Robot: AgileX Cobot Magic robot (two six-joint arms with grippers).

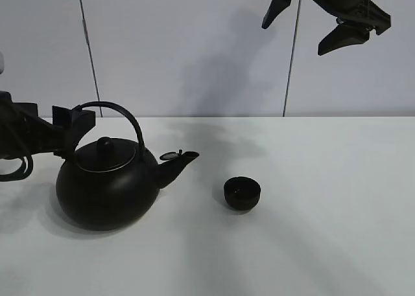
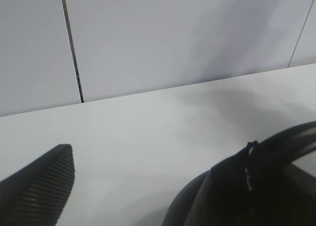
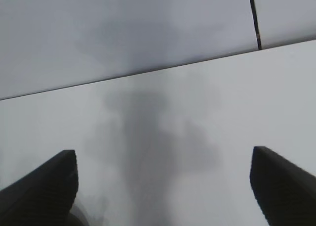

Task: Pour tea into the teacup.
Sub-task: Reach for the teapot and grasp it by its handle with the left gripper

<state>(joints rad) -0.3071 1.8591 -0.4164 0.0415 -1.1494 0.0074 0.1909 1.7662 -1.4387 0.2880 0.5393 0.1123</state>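
Note:
The teacup (image 1: 242,192), small, matte black and handleless, stands on the white table right of centre. The big black kettle (image 1: 107,189) with its arched handle (image 1: 123,114) stands upright at the left, spout (image 1: 178,166) towards the cup. My left gripper (image 1: 73,122) is at the left end of the kettle handle, jaws apart; in the left wrist view (image 2: 148,169) one ribbed finger (image 2: 42,189) shows, with the dark handle (image 2: 276,147) at the other side. My right gripper (image 1: 295,37) hangs open and empty high above the table, also in the right wrist view (image 3: 163,159). No tea stream shows.
The white table (image 1: 324,244) runs to a pale panelled wall (image 1: 194,50) at the back. Nothing else stands on it.

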